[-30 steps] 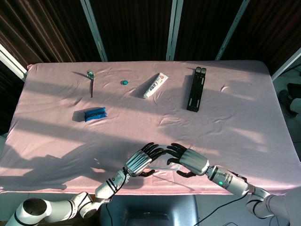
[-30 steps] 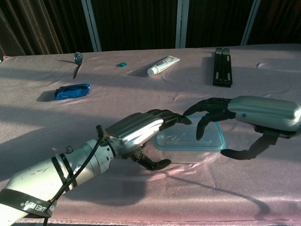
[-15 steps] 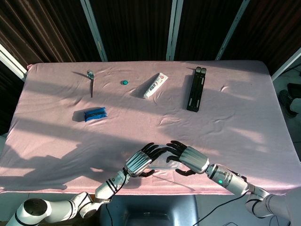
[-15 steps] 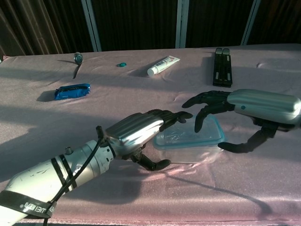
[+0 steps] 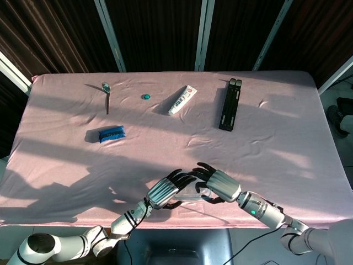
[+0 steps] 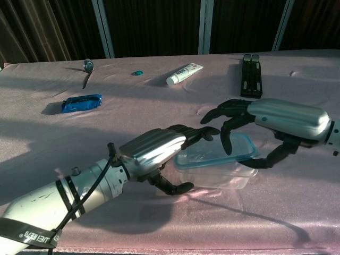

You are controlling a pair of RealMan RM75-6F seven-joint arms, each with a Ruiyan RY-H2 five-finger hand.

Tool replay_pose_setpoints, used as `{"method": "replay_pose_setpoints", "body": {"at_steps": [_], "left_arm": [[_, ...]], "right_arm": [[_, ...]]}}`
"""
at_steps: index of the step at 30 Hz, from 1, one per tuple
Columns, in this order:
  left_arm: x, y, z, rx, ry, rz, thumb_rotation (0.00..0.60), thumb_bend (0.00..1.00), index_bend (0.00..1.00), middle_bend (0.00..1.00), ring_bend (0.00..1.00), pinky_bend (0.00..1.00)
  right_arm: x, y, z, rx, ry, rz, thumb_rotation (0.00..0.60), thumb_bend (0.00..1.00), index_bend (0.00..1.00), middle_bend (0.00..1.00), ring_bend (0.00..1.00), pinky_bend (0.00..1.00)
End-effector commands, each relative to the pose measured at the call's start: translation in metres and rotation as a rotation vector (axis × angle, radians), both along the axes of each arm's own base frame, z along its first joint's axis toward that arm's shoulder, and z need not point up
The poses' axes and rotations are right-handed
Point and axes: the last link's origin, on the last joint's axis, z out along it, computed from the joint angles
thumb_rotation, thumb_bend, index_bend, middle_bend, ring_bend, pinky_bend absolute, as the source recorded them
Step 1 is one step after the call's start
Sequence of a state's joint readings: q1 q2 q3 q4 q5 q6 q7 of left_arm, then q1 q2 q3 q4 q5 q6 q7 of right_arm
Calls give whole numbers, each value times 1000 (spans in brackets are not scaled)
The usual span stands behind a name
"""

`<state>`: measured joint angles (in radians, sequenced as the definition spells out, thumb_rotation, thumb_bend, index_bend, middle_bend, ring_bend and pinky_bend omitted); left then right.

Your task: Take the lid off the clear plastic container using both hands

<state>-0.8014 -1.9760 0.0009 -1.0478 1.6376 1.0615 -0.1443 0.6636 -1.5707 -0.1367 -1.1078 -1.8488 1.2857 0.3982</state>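
The clear plastic container (image 6: 223,174) sits near the table's front edge, mostly hidden between the hands in the head view (image 5: 193,191). Its blue-rimmed lid (image 6: 212,154) is tilted, with the right side raised off the box. My left hand (image 6: 156,149) grips the container's left end, fingers over the top and thumb low at the side; it also shows from above (image 5: 164,190). My right hand (image 6: 265,121) holds the lid's right side, fingers on top and thumb under the edge, and the head view shows it too (image 5: 219,185).
At the back lie a spoon (image 5: 106,91), a teal cap (image 5: 146,96), a toothpaste tube (image 5: 182,100) and a black folded stand (image 5: 230,104). A blue packet (image 5: 111,133) lies at the mid left. The front table edge (image 5: 182,221) is just this side of the hands.
My right hand has shifted left and pulled up the lid's right side, so the lid now sits tilted off the box. The left hand has barely moved.
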Motion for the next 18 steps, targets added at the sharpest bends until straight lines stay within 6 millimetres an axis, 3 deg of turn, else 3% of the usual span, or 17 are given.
{"method": "replay_pose_setpoints", "body": {"at_steps": [1,4,9,11,18], "left_arm": [[0,1,2,0,-23,3,600,339,0,559,346,110],[0,2,4,-7,-50,3,600,340,0,461,272,96],[-2,5,8,-34,-50,0,600,340,0,74,5,19],[-2,5,10,-29,-63,-5,600,339,0,10,0,2],[-3,7,16,12,-80,-28,600,338,0,0,0,0]], "right_arm": [[1,1,-1,-8,-10,10,600,525,714,305,227,250],[3,0,-1,-24,-25,21,600,525,741,324,249,284],[5,-2,3,-56,-41,41,600,525,753,330,257,286],[6,-2,4,-67,-44,52,600,525,755,332,258,286],[12,-2,7,-101,-49,86,600,525,755,332,259,286]]}}
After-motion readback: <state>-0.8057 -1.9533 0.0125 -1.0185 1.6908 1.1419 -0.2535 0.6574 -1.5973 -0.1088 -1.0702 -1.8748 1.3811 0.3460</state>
